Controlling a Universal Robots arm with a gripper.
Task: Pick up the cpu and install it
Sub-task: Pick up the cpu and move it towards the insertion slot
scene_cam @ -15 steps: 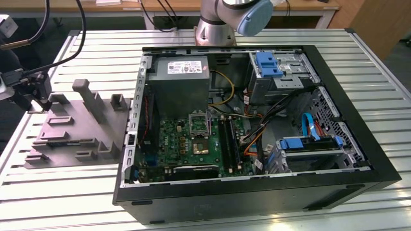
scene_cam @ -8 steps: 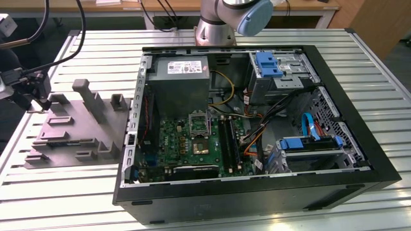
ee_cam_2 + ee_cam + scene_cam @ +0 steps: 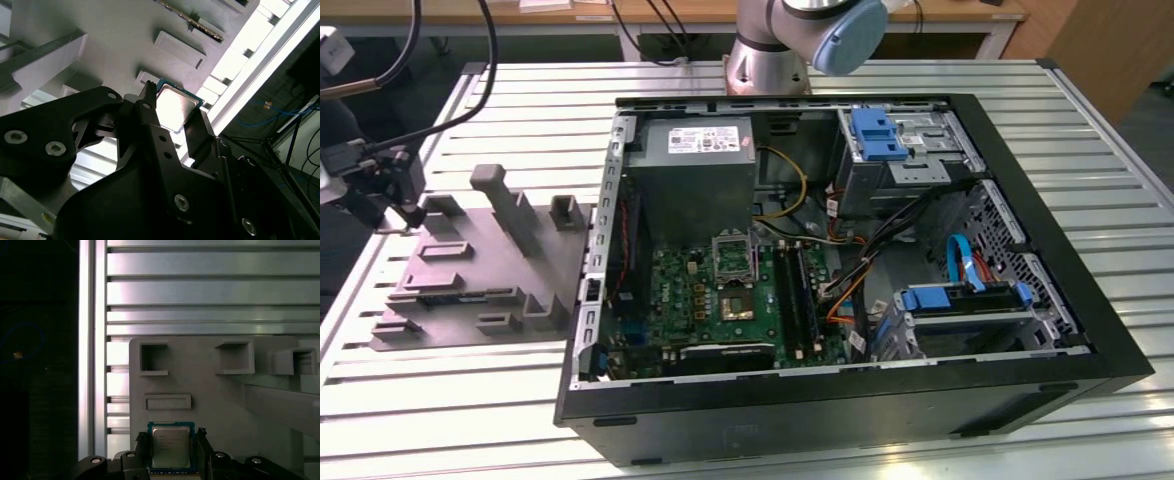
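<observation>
Pick-up step: my gripper [image 3: 172,436] clasps the cpu [image 3: 171,449] by its edges over the grey tray [image 3: 225,400]; I judge any lift needs it kept level.

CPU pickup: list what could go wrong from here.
1. The cpu is held clear of the grey fixture in the pincer; an off-centre hold could tilt or drop it on the way.
2. The socket sits deep in the open case, near loose cables; the arm might snag these or the case wall.
</observation>
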